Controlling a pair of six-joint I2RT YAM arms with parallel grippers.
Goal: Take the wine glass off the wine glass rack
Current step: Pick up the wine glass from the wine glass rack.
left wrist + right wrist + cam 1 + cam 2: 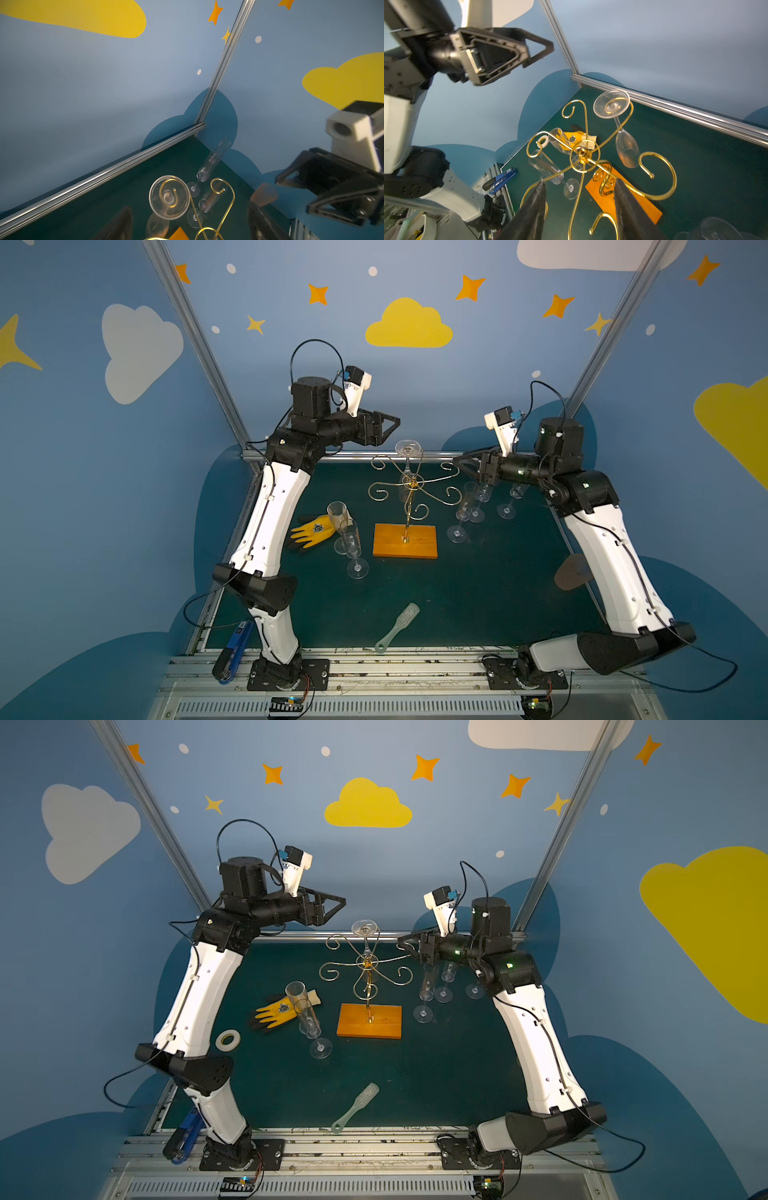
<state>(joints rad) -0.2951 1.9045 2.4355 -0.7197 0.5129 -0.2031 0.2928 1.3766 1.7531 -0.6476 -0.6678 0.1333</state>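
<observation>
**On the wine glass rack (412, 481), one wine glass (407, 448) is being hung**

It is being carried upside down by the far curl. Beside the rack, the left gripper (397, 423) and the right gripper (457, 462) are being held open, empty.

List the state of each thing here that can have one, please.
wine glass: hanging upside down on a rack arm, ungripped.
wine glass rack: upright, holding one glass.
left gripper: open, empty, clear of the rack.
right gripper: open, at the tip of a rack arm.
two flutes beside the glove: standing.
three flutes near the right gripper: standing.
</observation>
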